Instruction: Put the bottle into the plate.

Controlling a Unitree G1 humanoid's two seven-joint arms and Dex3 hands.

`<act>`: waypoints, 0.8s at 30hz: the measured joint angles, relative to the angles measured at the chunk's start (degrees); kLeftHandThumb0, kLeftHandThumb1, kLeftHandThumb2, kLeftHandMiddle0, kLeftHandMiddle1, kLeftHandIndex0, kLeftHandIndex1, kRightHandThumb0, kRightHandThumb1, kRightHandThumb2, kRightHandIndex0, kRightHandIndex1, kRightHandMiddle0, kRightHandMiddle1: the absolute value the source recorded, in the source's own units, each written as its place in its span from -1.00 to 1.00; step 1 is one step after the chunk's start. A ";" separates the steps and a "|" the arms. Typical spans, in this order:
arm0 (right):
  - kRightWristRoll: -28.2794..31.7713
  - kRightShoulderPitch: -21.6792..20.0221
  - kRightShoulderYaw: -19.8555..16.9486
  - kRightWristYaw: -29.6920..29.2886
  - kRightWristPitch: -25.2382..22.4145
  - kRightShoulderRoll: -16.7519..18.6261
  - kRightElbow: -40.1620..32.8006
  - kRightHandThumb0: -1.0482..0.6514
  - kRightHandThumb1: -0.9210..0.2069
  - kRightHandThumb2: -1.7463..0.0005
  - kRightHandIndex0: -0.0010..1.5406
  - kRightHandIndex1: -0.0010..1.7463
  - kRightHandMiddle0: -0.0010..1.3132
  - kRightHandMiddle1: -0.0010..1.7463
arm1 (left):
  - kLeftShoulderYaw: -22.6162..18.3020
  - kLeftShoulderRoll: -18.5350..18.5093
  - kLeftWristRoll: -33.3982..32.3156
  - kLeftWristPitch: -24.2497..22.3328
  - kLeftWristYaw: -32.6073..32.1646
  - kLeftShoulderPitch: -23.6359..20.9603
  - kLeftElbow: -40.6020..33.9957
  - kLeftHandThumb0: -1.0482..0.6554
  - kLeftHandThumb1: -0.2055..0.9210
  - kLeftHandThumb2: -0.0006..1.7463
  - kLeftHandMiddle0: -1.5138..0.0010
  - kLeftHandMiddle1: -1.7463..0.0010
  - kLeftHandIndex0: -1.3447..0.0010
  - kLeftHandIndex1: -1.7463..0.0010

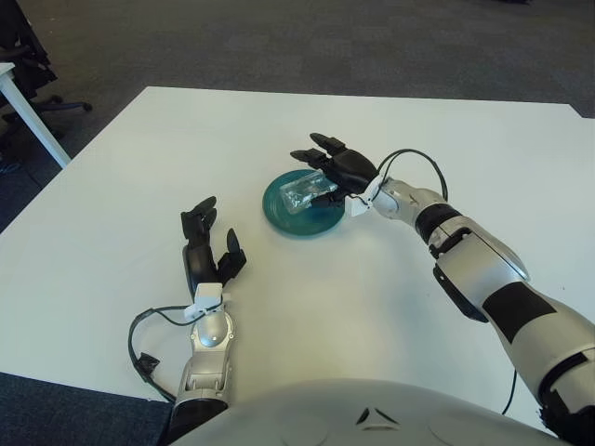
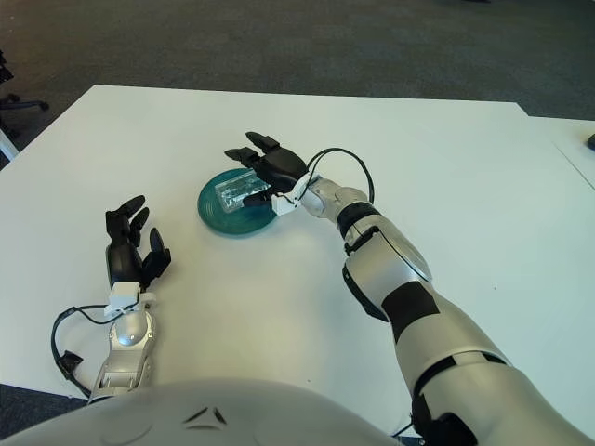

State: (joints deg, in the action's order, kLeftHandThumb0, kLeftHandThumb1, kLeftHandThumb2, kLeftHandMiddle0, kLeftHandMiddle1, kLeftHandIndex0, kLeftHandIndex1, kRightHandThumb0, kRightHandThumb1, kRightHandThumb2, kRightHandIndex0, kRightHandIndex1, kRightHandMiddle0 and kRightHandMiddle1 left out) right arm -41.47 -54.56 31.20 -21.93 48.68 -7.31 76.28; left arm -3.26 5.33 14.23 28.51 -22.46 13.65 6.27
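The small clear plastic bottle lay on its side in the round teal plate on the white worktop, right robot hand fingers spread over it, left robot hand relaxed nearby.

An office: grey carpet, white table, rolling chair.

One bottle, one plate (teal), two hands.
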 measured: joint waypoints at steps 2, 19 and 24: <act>3.52 0.50 -2.78 2.58 1.09 0.58 0.00 -0.99 -1.00 0.11 -0.59 -0.90 -1.00 -0.29 | -0.11 -0.12 -0.38 -0.07 0.09 -0.17 0.28 -0.70 1.00 -0.10 0.58 0.43 0.95 -0.23; 41.07 5.11 -32.62 42.18 -7.63 8.67 -0.37 -0.53 -0.94 0.46 -0.39 -0.40 -0.85 0.24 | -1.98 -2.26 -2.96 -10.73 3.23 -4.73 0.82 -0.64 1.00 -0.25 0.58 0.55 0.91 -0.18; 50.37 6.80 -40.97 49.44 -12.43 9.46 -2.63 -0.46 -0.80 0.33 -0.39 -0.22 -0.80 0.26 | -3.05 -5.32 -3.90 -14.02 5.80 -8.75 3.17 -0.69 1.00 -0.25 0.59 0.68 0.94 -0.17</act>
State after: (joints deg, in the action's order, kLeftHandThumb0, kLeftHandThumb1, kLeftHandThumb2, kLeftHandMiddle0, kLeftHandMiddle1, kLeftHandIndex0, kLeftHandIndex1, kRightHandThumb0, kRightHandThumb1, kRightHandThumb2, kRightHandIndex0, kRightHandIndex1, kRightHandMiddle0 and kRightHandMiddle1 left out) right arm 8.90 -47.77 -9.76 27.52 36.25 2.16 73.66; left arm -6.32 0.01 10.33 14.49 -16.67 4.90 9.44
